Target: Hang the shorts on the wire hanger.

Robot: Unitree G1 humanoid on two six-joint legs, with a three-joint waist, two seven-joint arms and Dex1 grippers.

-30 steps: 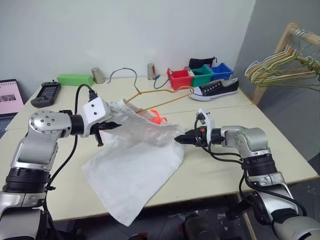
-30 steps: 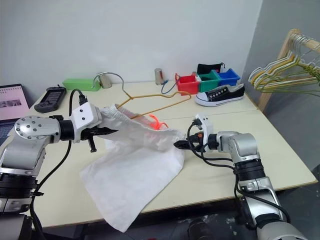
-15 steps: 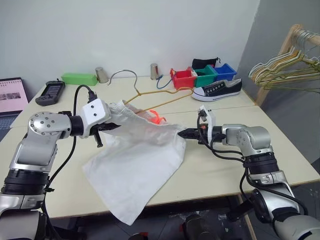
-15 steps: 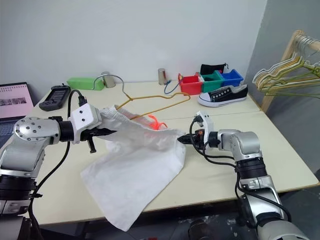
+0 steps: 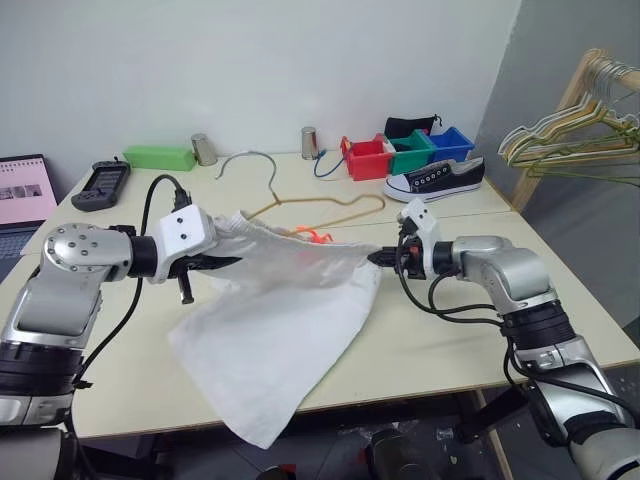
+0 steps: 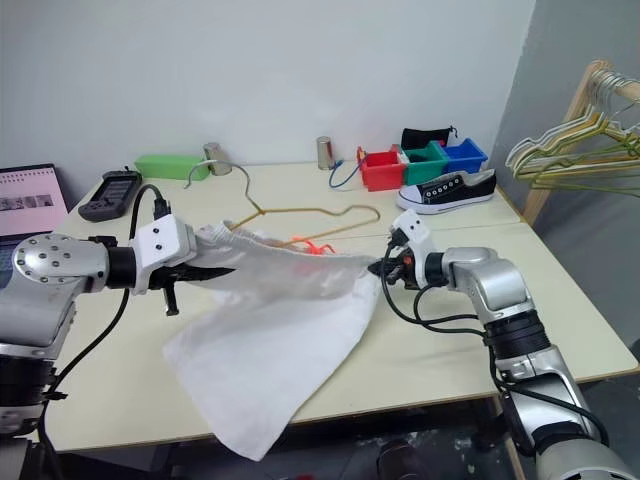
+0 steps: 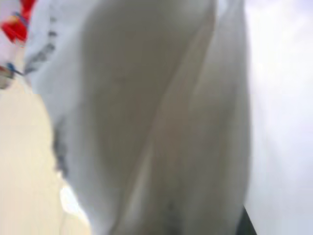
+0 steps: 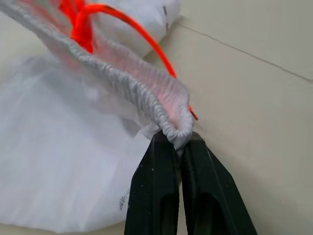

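Note:
The white shorts point(image 5: 280, 320) hang stretched by the waistband between my two grippers, and the legs drape down over the table's front edge. My left gripper point(image 5: 222, 263) is shut on the waistband's left end. My right gripper point(image 8: 179, 141) is shut on the gathered elastic at the right end, raised a little off the table. The wire hanger point(image 5: 330, 199) is tilted up off the table with its near end inside the shorts' waistband, its grey hook point(image 5: 245, 158) pointing away from me. An orange cord point(image 8: 98, 10) shows at the waistband's opening.
A black-and-white shoe point(image 5: 435, 178) and red, green and blue bins point(image 5: 368, 158) stand at the back right. A green box point(image 5: 155, 157), two metal cups point(image 5: 204, 150), a handheld device point(image 5: 97, 185) and a laptop point(image 5: 20, 190) are at the back left. A rack of hangers point(image 5: 570, 135) stands beside the table's right side.
My right gripper went from open to shut on the waistband's right end and rose, rolling at the wrist. The waistband is now pulled taut between the grippers.

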